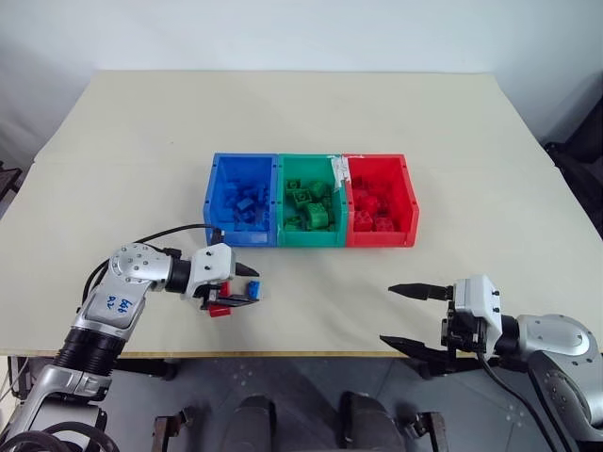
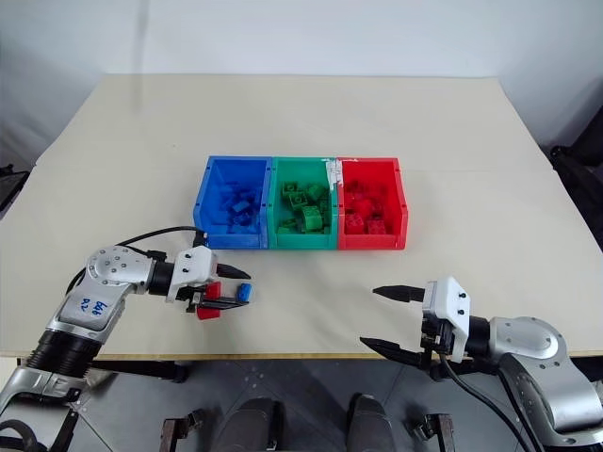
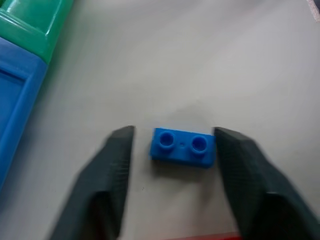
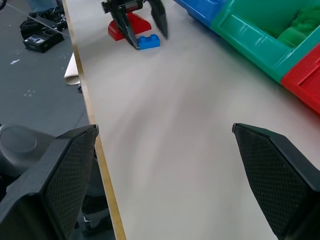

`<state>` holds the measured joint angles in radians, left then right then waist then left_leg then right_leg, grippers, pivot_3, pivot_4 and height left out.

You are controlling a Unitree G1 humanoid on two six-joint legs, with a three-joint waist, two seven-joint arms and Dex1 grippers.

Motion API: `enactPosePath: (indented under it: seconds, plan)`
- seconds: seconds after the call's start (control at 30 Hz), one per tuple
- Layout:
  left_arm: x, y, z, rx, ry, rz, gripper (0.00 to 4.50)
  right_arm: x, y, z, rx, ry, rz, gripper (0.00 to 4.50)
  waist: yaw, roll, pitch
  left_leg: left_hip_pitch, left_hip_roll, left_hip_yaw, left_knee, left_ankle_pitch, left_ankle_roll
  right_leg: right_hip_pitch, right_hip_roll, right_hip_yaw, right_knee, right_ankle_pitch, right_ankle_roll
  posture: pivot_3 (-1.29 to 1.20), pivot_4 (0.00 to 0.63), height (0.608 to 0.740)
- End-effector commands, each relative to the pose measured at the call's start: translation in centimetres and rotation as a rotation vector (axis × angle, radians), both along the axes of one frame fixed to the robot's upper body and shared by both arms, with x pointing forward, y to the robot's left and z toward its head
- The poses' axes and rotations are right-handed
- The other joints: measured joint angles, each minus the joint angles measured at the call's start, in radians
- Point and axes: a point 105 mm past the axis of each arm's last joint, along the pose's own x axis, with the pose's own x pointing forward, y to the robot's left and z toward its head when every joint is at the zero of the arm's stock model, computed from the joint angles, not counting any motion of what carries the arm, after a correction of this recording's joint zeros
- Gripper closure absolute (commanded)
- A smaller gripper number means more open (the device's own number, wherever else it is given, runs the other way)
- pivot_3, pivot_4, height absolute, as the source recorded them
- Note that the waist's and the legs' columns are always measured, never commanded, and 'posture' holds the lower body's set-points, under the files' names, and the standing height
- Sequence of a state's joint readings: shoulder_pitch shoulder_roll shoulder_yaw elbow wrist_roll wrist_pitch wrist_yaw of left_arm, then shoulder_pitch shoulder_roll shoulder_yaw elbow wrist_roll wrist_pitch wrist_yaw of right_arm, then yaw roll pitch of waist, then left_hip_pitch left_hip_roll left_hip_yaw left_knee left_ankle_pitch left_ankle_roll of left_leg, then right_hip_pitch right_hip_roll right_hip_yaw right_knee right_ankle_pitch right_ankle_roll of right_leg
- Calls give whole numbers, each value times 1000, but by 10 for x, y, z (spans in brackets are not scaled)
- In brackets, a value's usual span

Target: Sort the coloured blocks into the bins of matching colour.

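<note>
Two loose bricks lie near front edge of beige table [image 1: 377, 122]: small blue studded plastic brick [image 3: 182, 146] sits between L gripper [image 3: 173, 135] fingers, long axis spanning the gap, jaws apart, not clamped. Small red plastic brick [image 1: 218, 310] just beside. R gripper [image 1: 415, 315] spread wide, empty, well apart. Blue plastic bin [image 1: 213, 202] ahead, bare tabletop btwn

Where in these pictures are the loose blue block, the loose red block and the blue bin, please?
blue block [image 3: 183, 146]: left wrist view, studded top face.
red block [image 4: 131, 26]: right wrist view, its upper face.
blue bin [image 1: 241, 235]: left eye view, near wall.
</note>
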<state>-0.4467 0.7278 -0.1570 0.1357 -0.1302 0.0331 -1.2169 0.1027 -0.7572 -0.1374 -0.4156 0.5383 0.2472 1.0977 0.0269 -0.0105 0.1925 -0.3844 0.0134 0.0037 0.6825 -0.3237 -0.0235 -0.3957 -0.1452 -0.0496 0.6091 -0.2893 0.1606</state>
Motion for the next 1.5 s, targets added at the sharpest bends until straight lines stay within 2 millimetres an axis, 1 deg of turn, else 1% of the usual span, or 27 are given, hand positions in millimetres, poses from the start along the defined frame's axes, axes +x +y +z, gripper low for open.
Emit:
enactPosePath:
  seconds: [0.03,0.17,0.27,0.3,0.37,0.5,0.53,0.6,0.67,0.73,0.83,0.9,0.93,1.0,1.07,1.1,1.17,1.23,1.37,1.43,1.5]
  plan:
    - [-2,5,-9,32,42,11,3079,-1,2,12,3,-40,11,0,-1,0,0,0,0,0,0,0,0,0,0,0,0,0,0,0,150,740]
    - [-3,0,-4,-15,32,-7,3082,2,3,15,3,-43,15,0,-1,0,0,0,0,0,0,0,0,0,0,0,0,0,0,0,150,740]
    - [-1,-7,9,-106,4,-8,3082,4,3,16,22,-53,4,0,0,0,0,0,0,0,0,0,0,0,0,0,0,0,0,0,150,740]
    - [1,-8,17,-147,-22,-2,3082,5,3,18,43,-66,-8,0,0,0,0,0,0,0,0,0,0,0,0,0,0,0,0,0,150,740]
    - [5,-9,40,-264,-82,10,3082,8,2,25,107,-98,-44,0,-2,0,0,0,0,0,0,0,0,0,0,0,0,0,0,0,150,740]
    - [19,0,81,-474,-185,141,3082,12,2,43,223,-200,-129,0,-4,0,0,0,0,-1,0,0,0,0,0,0,0,0,0,0,150,740]
    - [23,2,89,-521,-212,176,3082,13,1,47,246,-220,-154,0,-4,0,0,0,0,-1,0,0,0,0,0,0,0,0,0,0,150,740]
    - [32,5,101,-576,-245,243,3082,14,1,52,275,-246,-189,0,-4,0,0,0,0,-1,0,0,0,0,0,0,0,0,0,0,150,740]
    - [43,8,106,-579,-281,297,3082,16,1,55,296,-261,-215,0,-1,0,0,0,0,-1,0,0,0,0,0,0,0,0,0,0,150,740]
    - [57,10,107,-564,-305,361,3082,17,0,57,304,-274,-236,0,-1,0,0,-1,0,-1,0,0,0,0,0,0,0,0,0,0,150,740]
    - [76,6,108,-561,-293,401,3082,20,-2,59,302,-289,-253,0,-1,0,0,-1,-1,-1,0,0,-1,0,0,0,0,0,1,0,150,740]
    - [81,3,108,-550,-295,397,2356,22,-2,59,297,-296,-250,0,-2,0,0,0,-1,0,0,0,-1,0,0,0,0,0,1,0,150,740]
    - [82,3,109,-551,-285,392,2165,23,-2,59,292,-297,-244,0,-3,0,0,-1,-1,0,0,0,-1,0,0,0,0,0,1,0,150,740]
    - [81,4,112,-556,-288,389,1487,24,-1,59,289,-298,-230,0,-7,0,0,-1,-1,0,0,0,0,-1,0,0,-1,0,1,0,150,740]
    - [77,11,114,-549,-310,391,913,25,3,58,289,-292,-205,0,-10,0,0,-1,0,0,-1,0,0,-1,0,0,-1,0,1,0,150,740]
    - [75,15,115,-547,-320,398,519,25,4,58,287,-289,-194,0,-11,0,0,-1,0,0,-1,0,-1,-1,0,0,-1,0,1,0,150,740]
    - [64,26,113,-546,-336,394,20,26,8,55,274,-279,-158,0,-16,0,0,-1,0,0,-1,0,-1,-1,0,0,0,0,1,0,150,740]
    - [46,42,109,-545,-356,395,20,28,12,52,258,-265,-119,0,-26,0,0,-1,0,0,-1,0,-1,-1,0,0,-1,0,1,0,150,740]
    - [6,82,100,-536,-351,451,20,30,19,42,199,-227,-11,0,-32,0,0,0,1,1,-2,0,-1,-2,0,0,-1,0,0,0,150,740]
    - [-19,112,88,-475,-328,516,20,30,25,36,158,-201,67,0,-32,0,0,0,1,1,-2,0,-1,-2,0,0,-1,0,0,0,150,740]
    - [-37,131,79,-419,-300,569,20,31,28,33,125,-189,124,0,-32,0,0,0,2,2,-2,-1,0,-2,0,0,-1,0,0,0,150,740]
